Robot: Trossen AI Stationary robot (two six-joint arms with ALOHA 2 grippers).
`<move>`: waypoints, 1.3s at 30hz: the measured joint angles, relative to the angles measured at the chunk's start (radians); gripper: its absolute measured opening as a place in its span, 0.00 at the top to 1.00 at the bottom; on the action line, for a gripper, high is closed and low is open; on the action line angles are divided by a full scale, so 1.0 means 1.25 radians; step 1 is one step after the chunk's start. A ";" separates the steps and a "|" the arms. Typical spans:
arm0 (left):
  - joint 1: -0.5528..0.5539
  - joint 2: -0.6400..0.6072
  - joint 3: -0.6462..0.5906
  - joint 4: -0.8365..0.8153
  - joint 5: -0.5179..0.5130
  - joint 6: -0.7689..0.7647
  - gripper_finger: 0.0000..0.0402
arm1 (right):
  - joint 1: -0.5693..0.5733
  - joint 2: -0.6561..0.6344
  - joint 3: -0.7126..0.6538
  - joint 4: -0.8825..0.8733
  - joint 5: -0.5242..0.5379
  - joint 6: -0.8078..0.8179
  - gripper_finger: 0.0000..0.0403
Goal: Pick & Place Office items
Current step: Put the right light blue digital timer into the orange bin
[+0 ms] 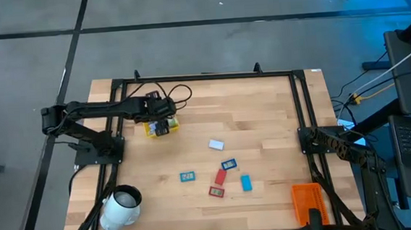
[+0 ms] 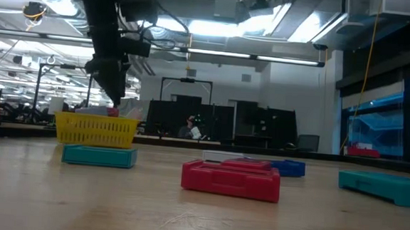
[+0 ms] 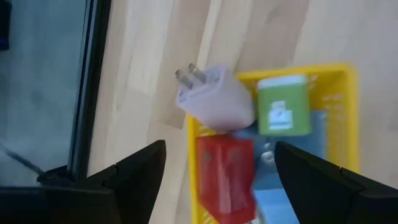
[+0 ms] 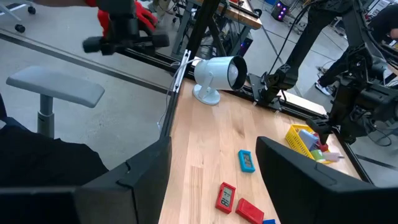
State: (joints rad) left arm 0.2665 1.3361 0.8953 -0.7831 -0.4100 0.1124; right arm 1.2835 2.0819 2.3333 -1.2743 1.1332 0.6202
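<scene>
Wooden worktop (image 1: 264, 125) inside a dark frame, seen from above; going left to right. At about eight o'clock stands a white lamp (image 1: 120, 206). At ten o'clock the left tool (image 1: 164, 122) hangs over the yellow tray (image 1: 153, 130), its fingers spread wide and holding nothing. The wrist view shows the tray already holding a red piece (image 3: 225, 177), a green piece (image 3: 283, 112) and a white plug (image 3: 214, 96) that lies tilted across the rim. Around the centre, loose office items wait: a teal piece (image 1: 187, 176), a white piece (image 1: 215, 145), two red ones (image 1: 221, 176) and two blue ones (image 1: 246, 182). At five o'clock sits the orange tray (image 1: 306, 198). The right tool (image 4: 211, 180) waits outside the view from above, fingers spread, empty. The left tool is empty and on the move; best to lift straight up, clear of the rim and the overhanging plug, before swinging toward the teal piece, the nearest one.
</scene>
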 joint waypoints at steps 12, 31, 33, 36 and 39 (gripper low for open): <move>-0.179 -0.029 0.017 0.246 0.395 -0.053 0.26 | 0.000 0.005 0.000 0.002 0.003 0.005 0.41; -0.569 -0.158 0.041 0.315 -0.113 -0.002 0.38 | -0.167 -0.006 -0.062 -0.209 -0.259 0.143 0.41; -0.583 -0.242 0.022 0.314 -0.114 -0.001 0.41 | -0.214 -0.011 -0.091 -0.241 -0.335 0.120 0.41; -0.603 -0.361 -0.018 0.315 -0.115 0.005 0.46 | -0.262 -0.030 -0.162 -0.234 -0.366 0.034 0.41; -0.624 -0.456 -0.064 0.371 -0.121 0.022 0.49 | -0.287 -0.087 -0.222 -0.235 -0.335 0.045 0.41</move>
State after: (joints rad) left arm -0.5137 0.7660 0.8149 -0.3197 -0.5614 0.1399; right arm 0.9251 1.9727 2.0556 -1.5683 0.7138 0.6765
